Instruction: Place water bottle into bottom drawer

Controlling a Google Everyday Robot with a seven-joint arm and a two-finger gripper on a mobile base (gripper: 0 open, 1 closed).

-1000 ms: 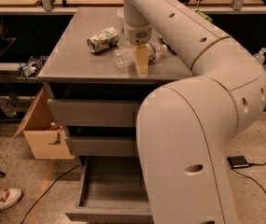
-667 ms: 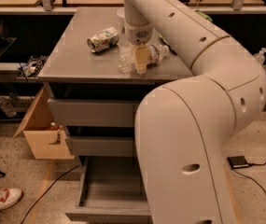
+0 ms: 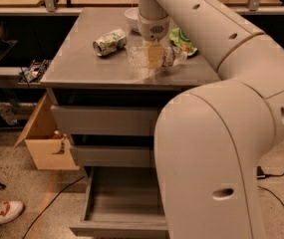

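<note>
One shoe (image 3: 2, 212) and one box (image 3: 46, 146) are sitting on the speckled floor (image 3: 12, 171). One can (image 3: 109, 41) is lying on the grey tabletop (image 3: 81, 63). Of three drawers, only the bottom drawer (image 3: 124, 200) is standing open. The gripper (image 3: 155, 59) is clenching the one bottle (image 3: 172, 56) sideways, just above the tabletop.

Clear bottle (image 3: 170, 57); green-white can (image 3: 109, 41). Cream end effector (image 3: 154, 59) over grey counter (image 3: 81, 68). Grey drawer (image 3: 121, 208), tan box (image 3: 44, 151), white-red shoe (image 3: 2, 213).
</note>
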